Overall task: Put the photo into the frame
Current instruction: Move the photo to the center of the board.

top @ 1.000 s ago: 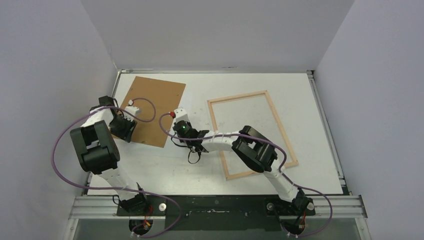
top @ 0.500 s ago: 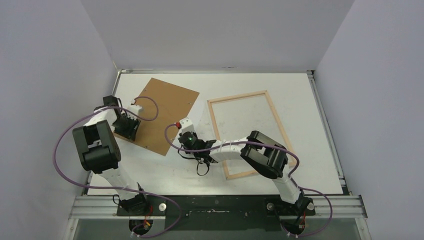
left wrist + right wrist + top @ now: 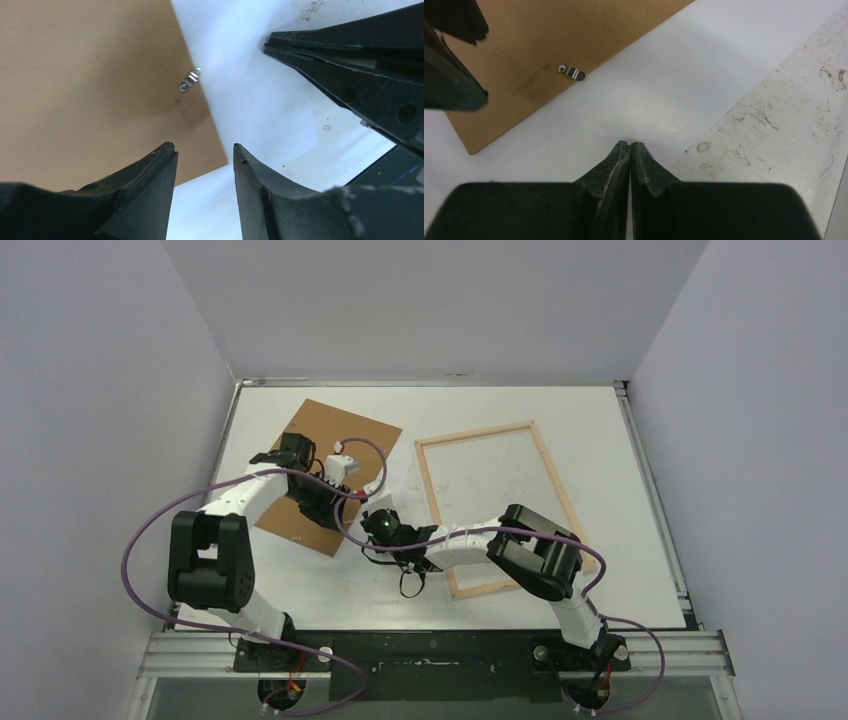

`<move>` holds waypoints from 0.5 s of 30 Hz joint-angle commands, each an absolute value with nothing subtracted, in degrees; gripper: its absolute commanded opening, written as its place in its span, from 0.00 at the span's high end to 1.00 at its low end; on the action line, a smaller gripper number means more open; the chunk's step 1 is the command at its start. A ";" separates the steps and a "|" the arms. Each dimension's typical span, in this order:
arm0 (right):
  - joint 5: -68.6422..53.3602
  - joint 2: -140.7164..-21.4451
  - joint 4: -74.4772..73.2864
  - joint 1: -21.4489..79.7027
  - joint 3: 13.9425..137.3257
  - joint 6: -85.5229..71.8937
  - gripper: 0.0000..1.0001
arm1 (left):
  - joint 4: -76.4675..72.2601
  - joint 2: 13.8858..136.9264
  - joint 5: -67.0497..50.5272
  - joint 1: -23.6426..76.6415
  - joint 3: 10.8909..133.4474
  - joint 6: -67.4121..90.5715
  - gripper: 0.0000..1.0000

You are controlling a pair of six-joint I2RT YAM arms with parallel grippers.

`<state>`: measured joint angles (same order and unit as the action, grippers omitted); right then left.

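1. Right gripper: I see the fingers pressed together with nothing pinched. The tips point down at a smooth white sheet; I cannot tell whether they touch it.
2. The photo: it lies flat, white back up, directly beneath those tips. One edge runs diagonally just to their right, against the scuffed table.
3. Backing board: this brown panel appears to lie over the photo's far side, beyond the tips. A small metal clip sits near its edge.
4. Left gripper: the fingers are partly spread with nothing between them. It hangs over the board's corner where brown meets white, with the right gripper's fingers close beside it.
5. The frame: pale wood, flat on the table to the right of both grippers and apart from them. From the top view I cannot separate the photo from the white table.
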<state>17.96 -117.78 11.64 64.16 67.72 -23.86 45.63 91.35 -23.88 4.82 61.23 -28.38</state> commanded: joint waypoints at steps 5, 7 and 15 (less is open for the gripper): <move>13.82 -118.63 7.95 64.80 59.19 -27.50 0.95 | 37.54 91.47 -21.55 8.68 57.19 -20.03 0.54; 13.54 -118.12 9.52 64.77 57.84 -28.42 0.95 | 36.45 91.06 -20.00 9.51 55.70 -20.08 0.54; 14.26 -117.65 10.89 64.35 56.87 -28.85 0.95 | 33.86 90.26 -14.02 13.48 51.31 -20.68 0.54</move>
